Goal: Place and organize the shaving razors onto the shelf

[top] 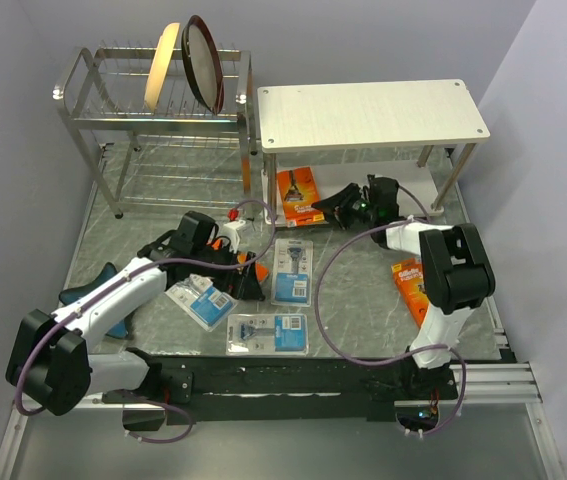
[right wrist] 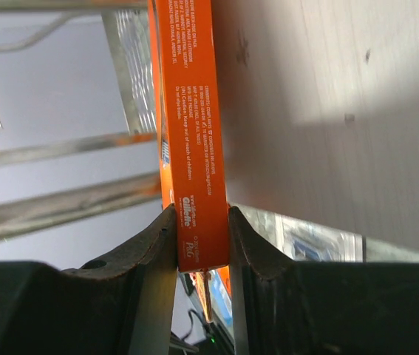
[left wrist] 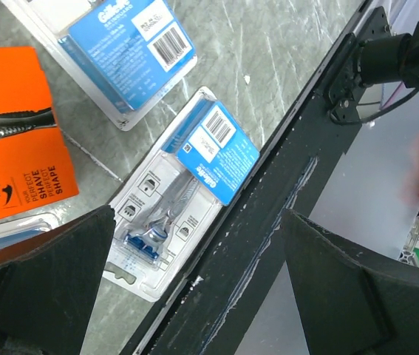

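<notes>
**Risks**
- The right jaws (right wrist: 202, 222) are clamped on the short end of 1 orange razor pack (right wrist: 194, 111). Only that end sits between the pads, and the rest of the card stands out past them. The hold looks thin, so a knock on the free end could pivot the pack or slide it out.
- The pack's flat face runs just beside a pale board of the shelf (top: 373, 115). I cannot tell whether they touch. A scrape there, or a catch on a shelf leg, would twist the card in the grip.
- The pack lies about flat. Released like this, it probably settles flat on the lower board.
- The right arm's cable (top: 323, 290) loops low in front of the shelf. A pull-back could drag it across the loose packs lying there.

**Positions**
- The held orange pack is at the left end of the shelf, under the top board at the lower tier, between the right jaws.
- The left jaws (left wrist: 198, 222) stand wide apart and hold nothing. They are in front of the shelf and left of it.
- 1 blue-and-clear pack (left wrist: 183, 192) lies flat on the desk (left wrist: 283, 59). It shows in the gap between the left pads, below them and untouched.
- A second orange pack (left wrist: 17, 126) lies just beside it.
- A third orange pack (top: 410, 285) lies in front of the shelf's right end.
- 5 packs remain off the shelf.
</notes>
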